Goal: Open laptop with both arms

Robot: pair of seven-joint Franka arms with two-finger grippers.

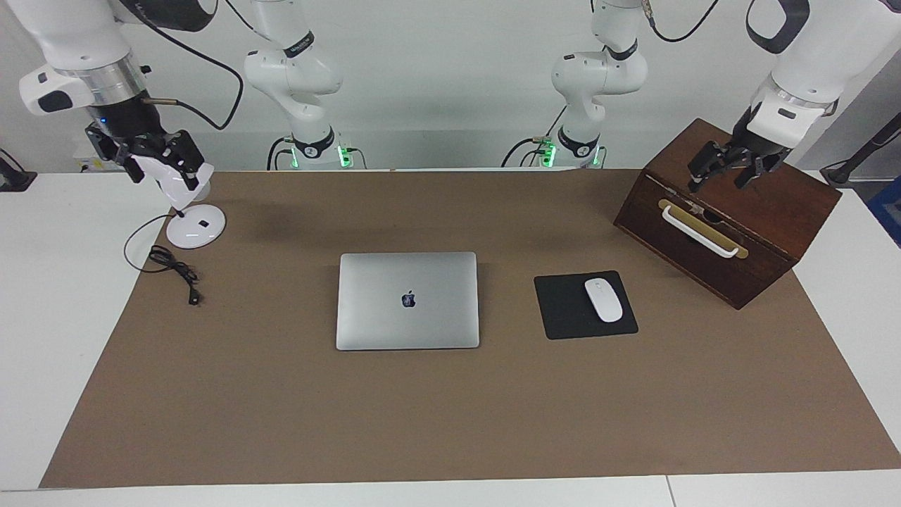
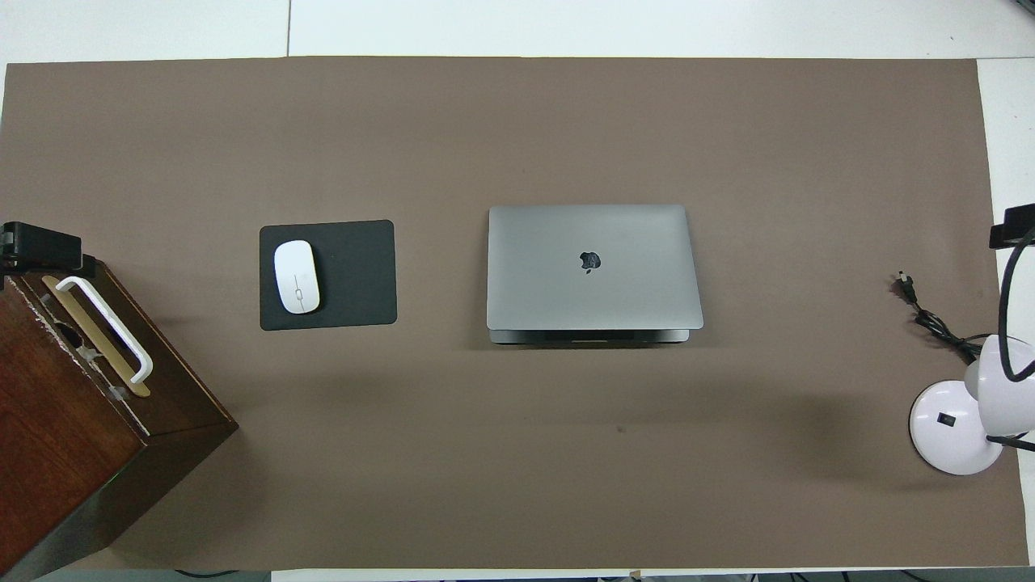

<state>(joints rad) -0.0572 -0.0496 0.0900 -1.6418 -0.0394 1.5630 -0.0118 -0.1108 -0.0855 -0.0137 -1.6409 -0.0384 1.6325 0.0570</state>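
The silver-grey laptop (image 1: pixel 407 301) lies slightly open, logo up.

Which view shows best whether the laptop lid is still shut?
The overhead view: the laptop shows its lid raised a little off the base, with the edge nearer to the robots visible below it. The facing view shows the laptop lid and logo from above, without that edge.

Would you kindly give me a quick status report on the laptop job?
Left tool open over the wooden box; right tool up over the lamp. Laptop slightly open, untouched. Nothing in the way.
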